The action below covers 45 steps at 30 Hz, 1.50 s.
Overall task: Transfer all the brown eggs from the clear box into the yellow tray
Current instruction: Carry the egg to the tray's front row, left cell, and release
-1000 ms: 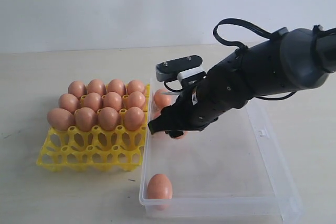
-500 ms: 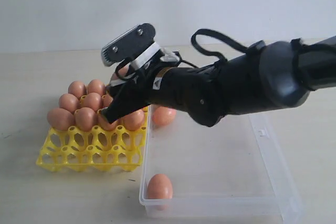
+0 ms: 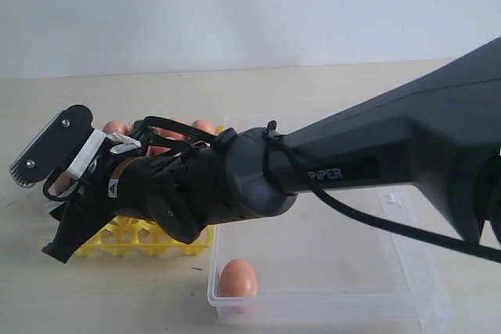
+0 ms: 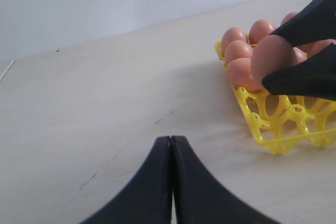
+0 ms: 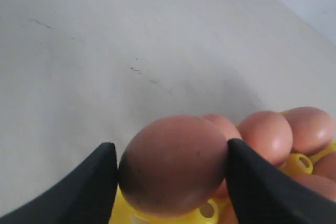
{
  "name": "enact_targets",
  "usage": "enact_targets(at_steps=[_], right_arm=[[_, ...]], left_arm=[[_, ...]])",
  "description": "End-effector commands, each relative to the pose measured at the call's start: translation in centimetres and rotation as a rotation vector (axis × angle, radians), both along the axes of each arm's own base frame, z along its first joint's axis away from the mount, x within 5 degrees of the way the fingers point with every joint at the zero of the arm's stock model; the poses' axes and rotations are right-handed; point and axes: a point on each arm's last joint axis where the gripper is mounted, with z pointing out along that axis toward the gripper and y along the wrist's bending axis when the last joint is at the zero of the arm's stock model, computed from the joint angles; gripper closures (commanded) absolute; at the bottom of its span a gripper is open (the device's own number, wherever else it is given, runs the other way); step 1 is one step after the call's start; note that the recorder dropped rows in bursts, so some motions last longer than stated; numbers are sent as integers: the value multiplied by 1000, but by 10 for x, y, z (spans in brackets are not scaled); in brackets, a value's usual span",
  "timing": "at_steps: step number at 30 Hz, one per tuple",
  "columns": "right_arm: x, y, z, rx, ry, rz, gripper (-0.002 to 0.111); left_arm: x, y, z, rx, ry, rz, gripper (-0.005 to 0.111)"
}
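My right gripper (image 5: 169, 153) is shut on a brown egg (image 5: 176, 163), held just above the near-left edge of the yellow tray (image 5: 297, 164). Seen from the exterior, this gripper (image 3: 64, 218) has reached across to the left and its arm covers most of the tray (image 3: 131, 242). Several brown eggs (image 3: 117, 127) sit in the tray's back cups. One brown egg (image 3: 238, 279) lies in the front left corner of the clear box (image 3: 407, 271). Off to the tray's side, my left gripper (image 4: 171, 140) hovers shut and empty over the table. From there I see the held egg (image 4: 272, 56).
The light wooden table (image 4: 94, 103) stretches out to the left of the tray. The right arm's thick black body (image 3: 368, 170) lies across the box's back half and hides whatever is there.
The right arm has carried an egg out of the clear box, leftward across the tray to its front left corner. The left gripper's earlier position is not shown.
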Motion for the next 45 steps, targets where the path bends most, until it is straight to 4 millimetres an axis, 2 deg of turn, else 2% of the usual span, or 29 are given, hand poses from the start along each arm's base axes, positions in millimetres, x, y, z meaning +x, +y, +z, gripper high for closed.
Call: enact_targets(at_steps=[1, 13, 19, 30, 33, 39, 45], right_arm=[[2, 5, -4, -48, 4, 24, 108], [6, 13, -14, -88, 37, 31, 107], [6, 12, -15, -125, 14, 59, 91], [5, 12, -15, -131, 29, 55, 51], [5, 11, -15, -140, 25, 61, 46], [4, 11, -16, -161, 22, 74, 43], [4, 10, -2, -143, 6, 76, 43]], left_arm=[[0, 0, 2, -4, -16, 3, 107], [0, 0, 2, -4, -16, 3, 107], [0, 0, 2, -4, -16, 3, 107], [0, 0, 2, -4, -16, 3, 107], [0, 0, 2, -4, -16, 3, 107], [0, 0, 2, -4, -16, 3, 107], [0, 0, 2, -4, -16, 3, 107]])
